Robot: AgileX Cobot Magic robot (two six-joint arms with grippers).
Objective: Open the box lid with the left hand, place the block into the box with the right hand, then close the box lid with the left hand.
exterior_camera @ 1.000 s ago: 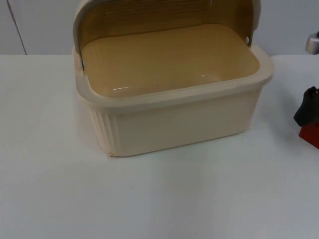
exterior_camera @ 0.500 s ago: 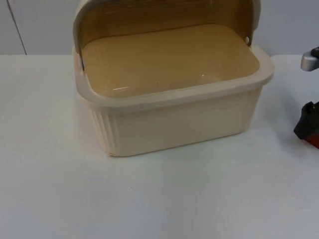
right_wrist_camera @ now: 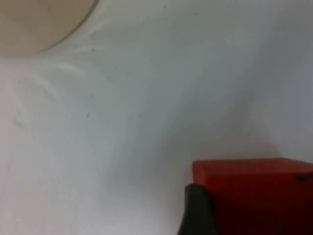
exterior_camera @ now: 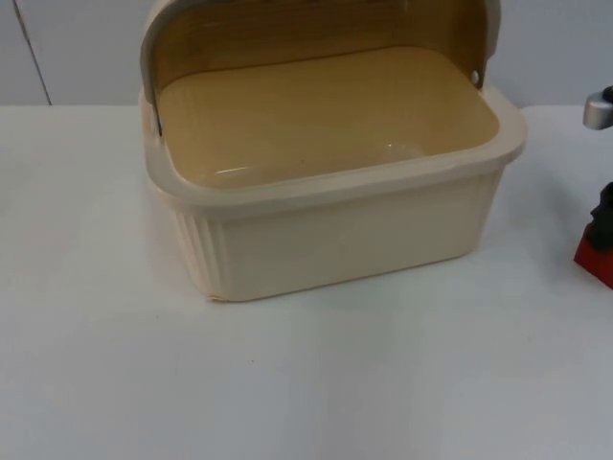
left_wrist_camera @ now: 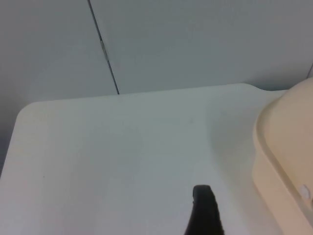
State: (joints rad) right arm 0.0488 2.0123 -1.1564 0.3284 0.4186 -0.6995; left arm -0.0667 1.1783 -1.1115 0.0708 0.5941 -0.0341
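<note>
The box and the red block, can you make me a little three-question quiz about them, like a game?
1. True or false: the box has its lid open.
2. What colour is the block beside the right gripper?
A. blue
B. red
C. green
3. Fill in the gap: the box has ______ inside it.

Key
1. True. The lid stands swung up behind the box.
2. B. The block is red and sits on the table, outside the box.
3. Nothing. The left gripper waits over the table beside the box.
</note>
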